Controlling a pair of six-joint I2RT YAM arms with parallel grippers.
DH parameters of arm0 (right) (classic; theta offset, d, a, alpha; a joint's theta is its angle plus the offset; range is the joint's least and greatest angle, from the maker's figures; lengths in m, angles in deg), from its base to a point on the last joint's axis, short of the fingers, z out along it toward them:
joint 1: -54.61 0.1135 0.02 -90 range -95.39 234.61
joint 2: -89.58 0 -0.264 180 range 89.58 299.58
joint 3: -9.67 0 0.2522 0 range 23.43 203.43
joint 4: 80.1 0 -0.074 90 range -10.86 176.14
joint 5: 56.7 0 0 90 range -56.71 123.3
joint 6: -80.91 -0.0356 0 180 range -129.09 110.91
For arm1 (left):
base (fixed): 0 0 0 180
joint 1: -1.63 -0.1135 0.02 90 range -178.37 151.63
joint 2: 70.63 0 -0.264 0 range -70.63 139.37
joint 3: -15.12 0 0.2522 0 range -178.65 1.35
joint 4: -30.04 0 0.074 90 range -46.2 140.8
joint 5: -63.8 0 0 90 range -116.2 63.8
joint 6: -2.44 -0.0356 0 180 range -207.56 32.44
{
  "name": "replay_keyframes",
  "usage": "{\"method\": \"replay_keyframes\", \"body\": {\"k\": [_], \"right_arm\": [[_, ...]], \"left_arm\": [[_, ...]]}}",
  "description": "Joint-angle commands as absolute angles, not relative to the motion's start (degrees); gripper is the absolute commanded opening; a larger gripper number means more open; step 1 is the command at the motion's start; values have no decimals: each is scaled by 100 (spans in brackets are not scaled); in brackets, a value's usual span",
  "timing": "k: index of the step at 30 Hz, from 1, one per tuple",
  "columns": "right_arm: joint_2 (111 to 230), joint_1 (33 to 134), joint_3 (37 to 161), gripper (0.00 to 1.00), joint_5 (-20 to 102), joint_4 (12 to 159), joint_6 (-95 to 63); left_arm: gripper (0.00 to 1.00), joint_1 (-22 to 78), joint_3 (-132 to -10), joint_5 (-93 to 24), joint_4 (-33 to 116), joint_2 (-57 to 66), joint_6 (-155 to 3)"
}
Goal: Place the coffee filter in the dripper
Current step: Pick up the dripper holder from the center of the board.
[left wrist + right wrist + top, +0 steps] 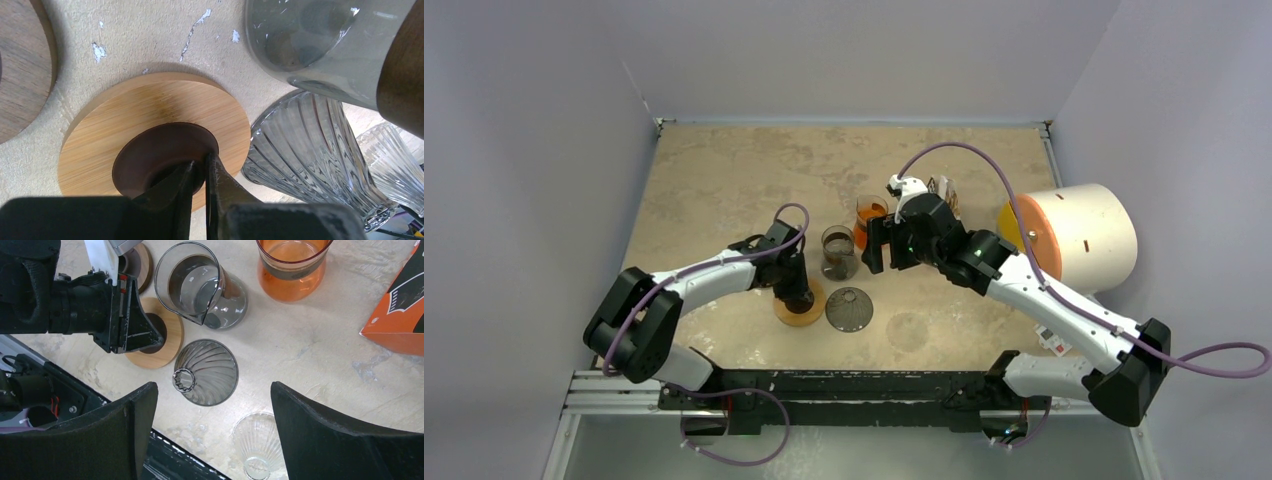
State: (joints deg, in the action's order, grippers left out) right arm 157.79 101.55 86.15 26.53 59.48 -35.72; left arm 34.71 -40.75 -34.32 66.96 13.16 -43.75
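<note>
Left gripper (pixel 202 167): pinched shut on the dark brown disc (pixel 160 155) rim, atop the bamboo coaster (pixel 150 110);
Right gripper (pixel 214 395): jaws wide, holding nothing, above the tabletop (pixel 724 170);
Dripper (pixel 210 371): smoky ribbed glass, upside down, just beside the coaster, mid near edge

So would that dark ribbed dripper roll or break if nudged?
The dripper looks like thin glass: rigid, probably slippery, likely to chip. It seems to sit wide rim down, so it should slide rather than roll.

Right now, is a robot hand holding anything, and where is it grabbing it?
The left gripper pinches the dark brown ring by its near rim; the right gripper is open, empty.
</note>
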Motion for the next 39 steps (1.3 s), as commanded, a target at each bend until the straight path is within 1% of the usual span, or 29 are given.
{"method": "replay_keyframes", "body": {"k": [1,3,11,20,25,31,36,39], "right_arm": [[15651,10184,8603,86,2566,6039,-3623],[15647,10185,8592,86,2580,6046,-3631],[15580,10187,8562,86,2638,6028,-3673],[15374,10190,8339,87,2973,6142,-3779],[15120,10191,8138,87,3381,6376,-3839],[14766,10185,7784,87,4224,6862,-4166],[14620,10193,7494,85,4922,7500,-4635],[14688,10235,7423,83,5058,7748,-4855]], "left_arm": [[6,3496,-4136,-3392,6613,1254,-4472],[0,3502,-4128,-3402,6628,1220,-4476],[0,3495,-4123,-3477,6771,890,-4527],[0,3495,-3949,-3712,7148,-45,-4552],[0,3500,-4011,-4104,7423,-611,-4598],[0,3501,-4234,-4754,7599,-1366,-4582],[0,3502,-4531,-5238,7592,-1823,-4533],[0,3502,-4714,-5466,7456,-1964,-4484]]}}
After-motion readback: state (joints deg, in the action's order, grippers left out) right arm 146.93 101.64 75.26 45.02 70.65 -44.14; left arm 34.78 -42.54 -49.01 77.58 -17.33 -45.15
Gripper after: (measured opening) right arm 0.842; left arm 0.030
